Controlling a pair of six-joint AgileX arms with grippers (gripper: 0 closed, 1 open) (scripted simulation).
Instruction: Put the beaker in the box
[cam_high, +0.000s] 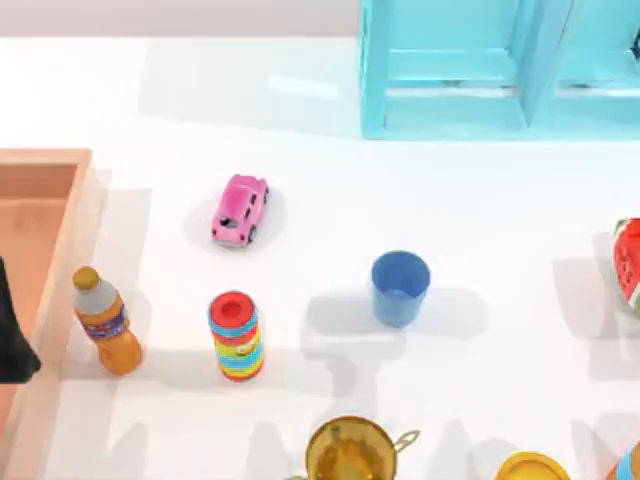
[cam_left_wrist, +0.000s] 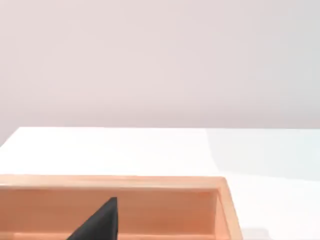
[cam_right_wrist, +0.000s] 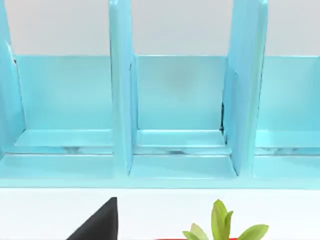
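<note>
The beaker (cam_high: 400, 288), a small plain blue cup, stands upright on the white table right of centre, with nothing touching it. The box (cam_high: 72, 215), large and peach-orange, lies along the table's left edge; its far wall (cam_left_wrist: 115, 182) crosses the left wrist view. My left gripper (cam_high: 12, 335) hangs as a dark shape over the box's interior, far left of the beaker, and a black part of it (cam_left_wrist: 100, 224) shows above the box floor. My right gripper (cam_right_wrist: 100, 224) shows as a black part facing the turquoise structure, away from the beaker.
A pink toy car (cam_high: 240, 210) sits between box and beaker. An orange bottle (cam_high: 108, 322) and a striped can (cam_high: 236, 336) stand near the box. A golden trophy cup (cam_high: 350, 450) is in front, a turquoise slatted structure (cam_high: 500, 70) behind, a red fruit toy (cam_high: 628, 265) at right.
</note>
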